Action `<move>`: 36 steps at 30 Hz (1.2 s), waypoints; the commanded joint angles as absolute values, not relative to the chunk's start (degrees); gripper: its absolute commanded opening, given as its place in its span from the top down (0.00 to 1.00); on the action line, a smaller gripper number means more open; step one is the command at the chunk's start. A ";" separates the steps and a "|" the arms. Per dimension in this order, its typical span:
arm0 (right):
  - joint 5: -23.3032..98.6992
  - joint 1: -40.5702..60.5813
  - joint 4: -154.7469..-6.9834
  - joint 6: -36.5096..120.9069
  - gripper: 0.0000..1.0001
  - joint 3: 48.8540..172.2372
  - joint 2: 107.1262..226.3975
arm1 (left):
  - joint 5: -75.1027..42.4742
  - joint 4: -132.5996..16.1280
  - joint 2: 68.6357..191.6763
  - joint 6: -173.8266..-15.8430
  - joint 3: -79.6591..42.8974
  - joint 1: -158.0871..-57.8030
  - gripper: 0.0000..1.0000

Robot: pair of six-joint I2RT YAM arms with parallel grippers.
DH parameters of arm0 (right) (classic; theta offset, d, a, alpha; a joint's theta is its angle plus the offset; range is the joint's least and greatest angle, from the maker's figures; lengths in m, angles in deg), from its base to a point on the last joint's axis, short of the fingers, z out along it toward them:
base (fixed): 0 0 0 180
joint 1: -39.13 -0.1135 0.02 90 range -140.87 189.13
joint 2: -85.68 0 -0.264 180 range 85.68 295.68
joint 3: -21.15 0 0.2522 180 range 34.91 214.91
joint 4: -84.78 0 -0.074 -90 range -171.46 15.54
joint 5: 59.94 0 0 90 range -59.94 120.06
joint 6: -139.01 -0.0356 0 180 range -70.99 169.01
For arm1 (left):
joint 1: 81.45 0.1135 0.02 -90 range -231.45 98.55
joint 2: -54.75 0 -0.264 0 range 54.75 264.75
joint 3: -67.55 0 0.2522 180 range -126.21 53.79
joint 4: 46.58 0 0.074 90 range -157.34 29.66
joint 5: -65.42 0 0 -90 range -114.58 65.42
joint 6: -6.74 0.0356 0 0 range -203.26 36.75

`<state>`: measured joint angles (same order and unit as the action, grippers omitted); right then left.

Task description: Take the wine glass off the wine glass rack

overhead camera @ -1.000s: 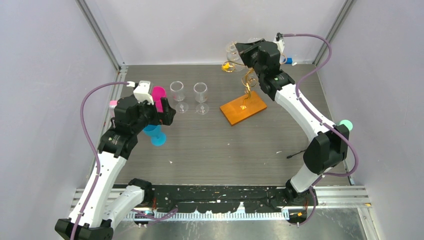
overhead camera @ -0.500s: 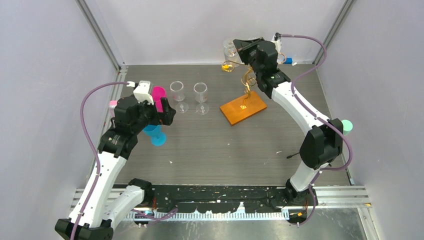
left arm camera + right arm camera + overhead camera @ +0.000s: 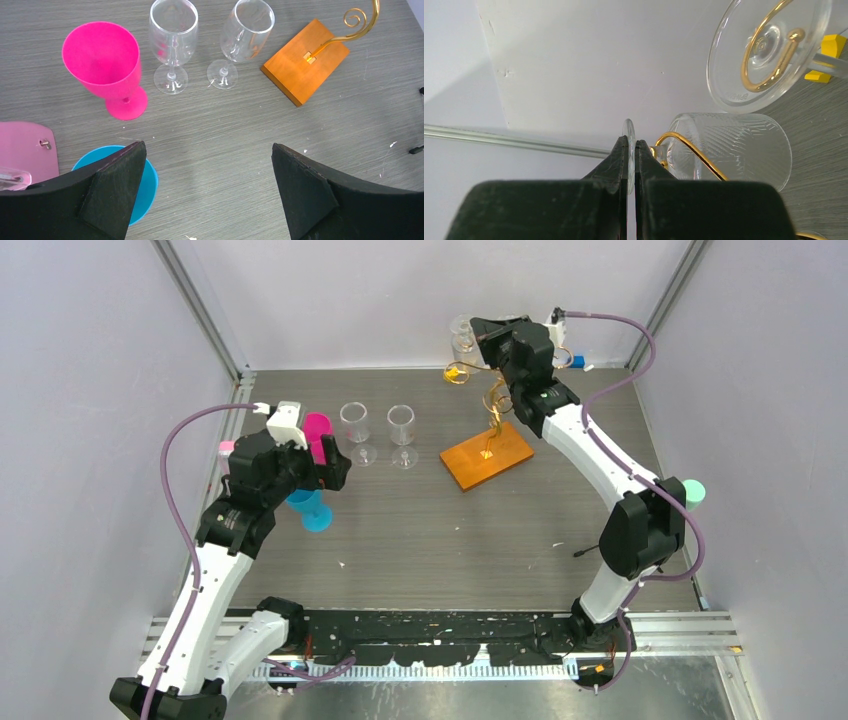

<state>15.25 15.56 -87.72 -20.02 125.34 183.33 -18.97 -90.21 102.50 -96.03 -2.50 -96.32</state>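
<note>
Nearest you, your left gripper [image 3: 207, 150] hangs wide open over the counter [image 3: 225, 131], above a blue cup [image 3: 149, 181] and near a pink goblet [image 3: 102, 57]. Farther back, your right gripper [image 3: 631, 142] is pinched on the foot of the wine glass [image 3: 734, 145], which is hanging upside down against a gold arm atop the wine glass rack [image 3: 487, 455].

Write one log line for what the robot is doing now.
right gripper: shut on wine glass foot | wine glass rack: glass beside its gold arm | left gripper: open, holding nothing

Bright, even, diffuse light.
Shadows on the table [image 3: 235, 135] are faint; the close black fingers [image 3: 549, 210] in the right wrist view look soft.
</note>
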 commanded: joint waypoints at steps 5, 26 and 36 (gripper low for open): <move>8.86 15.25 -90.43 -20.47 1.00 126.55 178.42 | -19.48 -88.29 101.74 -95.03 -2.31 -96.47 0.00; 10.94 14.84 -84.38 -24.75 1.00 126.25 173.85 | -19.57 -88.24 101.53 -95.12 -2.37 -96.47 0.00; 12.15 13.81 -77.50 -23.95 1.00 126.61 171.01 | -19.48 -88.20 101.45 -95.29 -2.21 -96.49 0.00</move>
